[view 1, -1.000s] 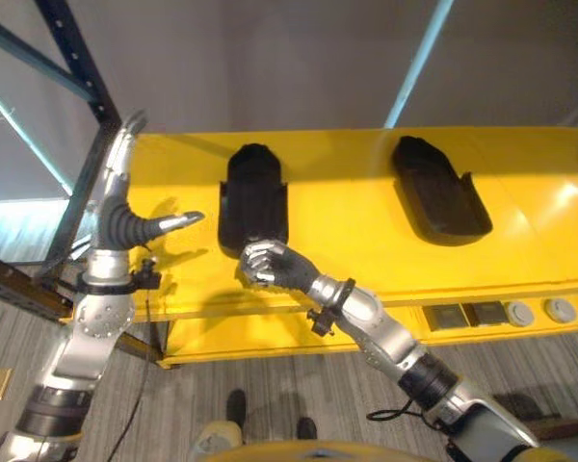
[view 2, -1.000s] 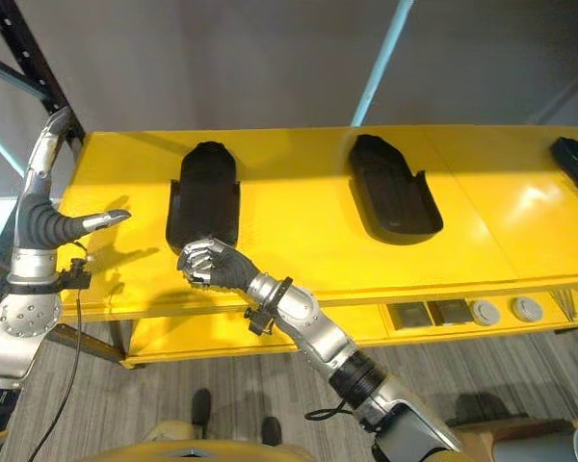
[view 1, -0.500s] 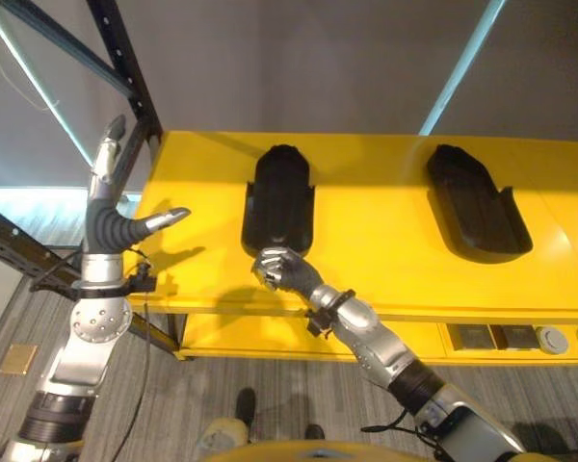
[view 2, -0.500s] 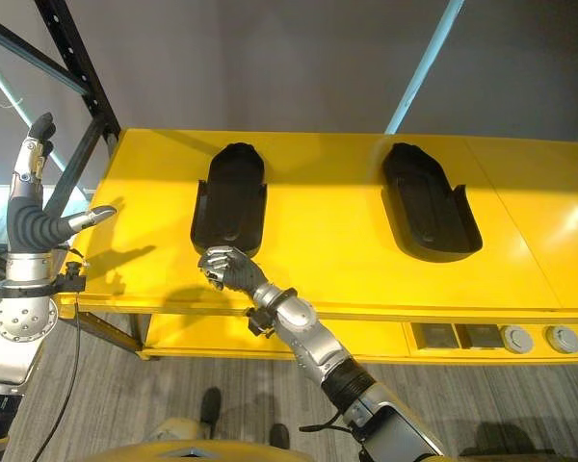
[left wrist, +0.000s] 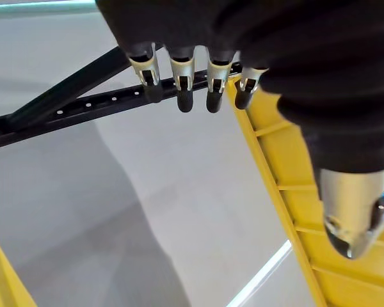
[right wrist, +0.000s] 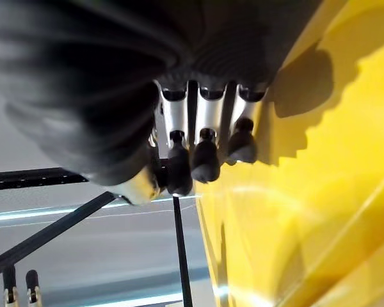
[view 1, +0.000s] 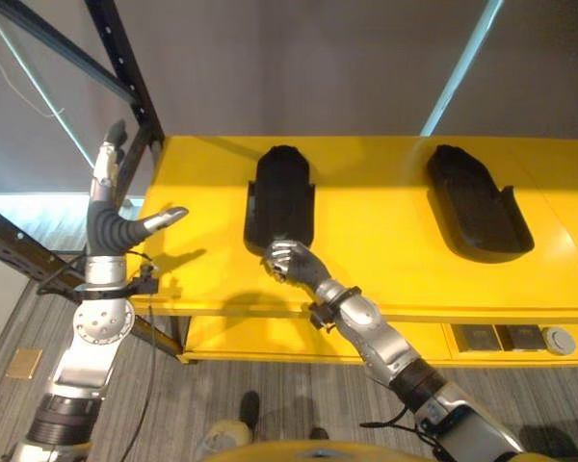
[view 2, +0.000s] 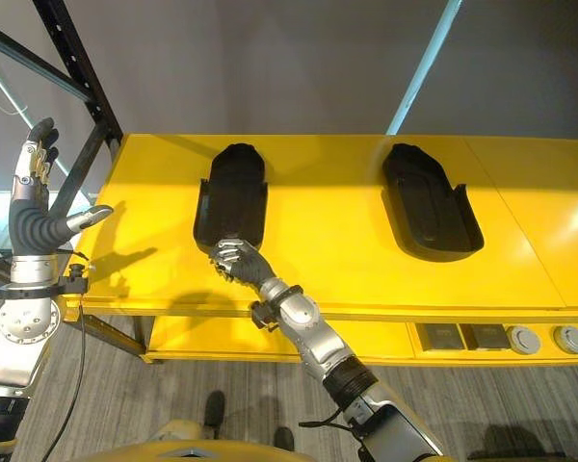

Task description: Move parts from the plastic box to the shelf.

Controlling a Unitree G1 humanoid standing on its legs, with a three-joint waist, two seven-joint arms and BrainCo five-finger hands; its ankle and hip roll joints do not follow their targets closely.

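Part (view 1: 280, 195): our right hand (view 1: 291, 261), fingers curled and empty, has closed in, touching its near end; left hand (view 1: 111, 214) spread.

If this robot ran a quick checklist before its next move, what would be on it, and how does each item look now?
1. Near black part lies flat on the yellow shelf: ok.
2. Right robot hand free of a part: ok, fingers curled, nothing held; it sits at the part's near end.
3. Left robot hand free: ok, open, raised off the shelf's left end.
4. Second black part lies apart from the first: ok.
5. Left hand clear of the dark shelf post: cannot tell.
6. Plastic box ready for the next pick: cannot tell.
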